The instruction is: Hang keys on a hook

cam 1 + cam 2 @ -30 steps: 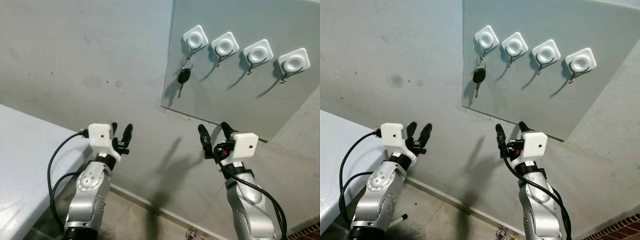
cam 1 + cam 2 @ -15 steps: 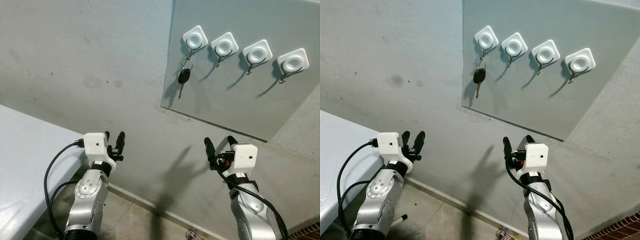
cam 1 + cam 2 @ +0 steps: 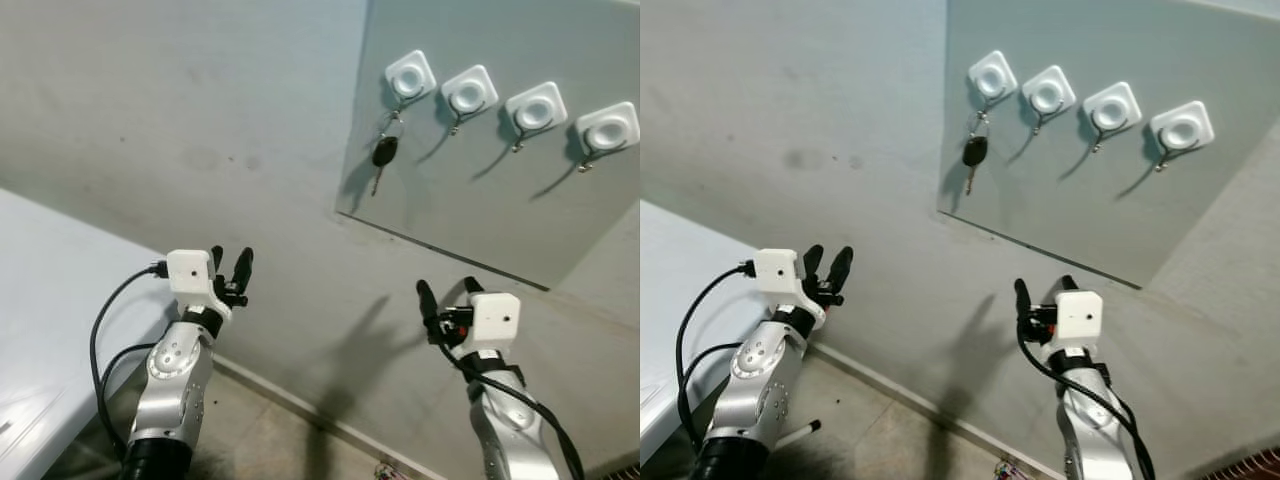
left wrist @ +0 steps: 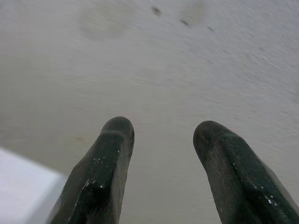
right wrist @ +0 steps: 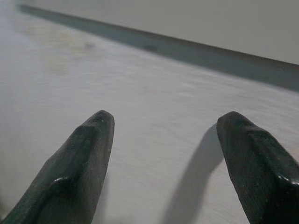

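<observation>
A black-headed key [image 3: 382,155] on a ring hangs from the leftmost white hook [image 3: 409,75] on a grey wall panel [image 3: 500,180]. Three more white hooks [image 3: 538,106] to its right are bare. My left gripper [image 3: 230,266] is raised low at the left, well below the key, open and holding nothing. My right gripper [image 3: 446,293] is raised low at the right, under the panel's bottom edge, open with nothing in it. In the left wrist view its fingers [image 4: 105,163] face bare wall. The right wrist view has its fingers [image 5: 86,154] facing the wall under the panel's edge.
A white table [image 3: 40,300] stands at the left against the grey wall [image 3: 200,120]. Below the wall a skirting strip meets a tiled floor [image 3: 260,430] between my arms.
The camera has turned a little to the left, so the panel and key sit further right in the picture. Both arms came down from a second ago and stay open.
</observation>
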### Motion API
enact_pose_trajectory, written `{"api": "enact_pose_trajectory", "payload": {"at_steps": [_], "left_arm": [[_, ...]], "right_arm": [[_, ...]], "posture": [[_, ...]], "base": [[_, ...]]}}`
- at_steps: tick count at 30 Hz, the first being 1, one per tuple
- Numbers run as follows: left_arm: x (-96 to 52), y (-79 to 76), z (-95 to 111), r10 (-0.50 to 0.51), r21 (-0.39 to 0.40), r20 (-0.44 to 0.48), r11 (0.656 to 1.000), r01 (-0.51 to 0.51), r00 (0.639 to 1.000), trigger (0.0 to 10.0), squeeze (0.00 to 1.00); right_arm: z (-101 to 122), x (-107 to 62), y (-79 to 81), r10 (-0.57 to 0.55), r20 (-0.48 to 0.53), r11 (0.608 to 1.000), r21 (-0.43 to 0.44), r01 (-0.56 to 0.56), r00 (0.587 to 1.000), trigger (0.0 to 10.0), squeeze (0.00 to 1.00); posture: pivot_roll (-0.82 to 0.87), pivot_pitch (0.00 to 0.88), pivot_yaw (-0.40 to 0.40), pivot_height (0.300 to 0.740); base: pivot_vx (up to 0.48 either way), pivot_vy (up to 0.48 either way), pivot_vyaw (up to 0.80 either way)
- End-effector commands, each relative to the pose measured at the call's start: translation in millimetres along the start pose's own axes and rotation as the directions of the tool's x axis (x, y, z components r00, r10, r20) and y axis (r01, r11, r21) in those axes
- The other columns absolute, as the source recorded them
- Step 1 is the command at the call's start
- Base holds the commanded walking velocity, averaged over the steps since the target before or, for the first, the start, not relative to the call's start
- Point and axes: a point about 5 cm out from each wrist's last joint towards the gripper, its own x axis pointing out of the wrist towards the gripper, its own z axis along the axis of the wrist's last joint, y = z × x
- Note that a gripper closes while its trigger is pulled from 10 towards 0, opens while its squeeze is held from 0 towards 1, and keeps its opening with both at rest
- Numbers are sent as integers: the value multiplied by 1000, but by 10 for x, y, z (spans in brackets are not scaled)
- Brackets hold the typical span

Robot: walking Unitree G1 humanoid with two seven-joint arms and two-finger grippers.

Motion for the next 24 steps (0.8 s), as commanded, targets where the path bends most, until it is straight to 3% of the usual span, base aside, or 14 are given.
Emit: {"api": "enact_pose_trajectory", "payload": {"at_steps": [1, 12, 24], "left_arm": [[14, 3, 2, -5, 3, 3, 1000, 5, 1000, 10000, 0], [-89, -83, -89, -21, 3, -7, 1000, 21, 1000, 10000, 0], [-96, -127, -84, -32, -5, -3, 999, 32, 999, 10000, 0]], "right_arm": [[60, 69, 65, 35, 21, 999, -20, -35, 999, 10000, 0], [44, 11, 66, 40, 18, 999, -27, -39, 999, 10000, 0], [64, 1, 83, 51, 20, 998, -26, -51, 998, 10000, 0]], "posture": [[-96, 0, -46, 740], [-92, 0, -51, 740], [-94, 0, -51, 740]], "base": [[0, 0, 800], [0, 0, 800], [0, 0, 800]]}}
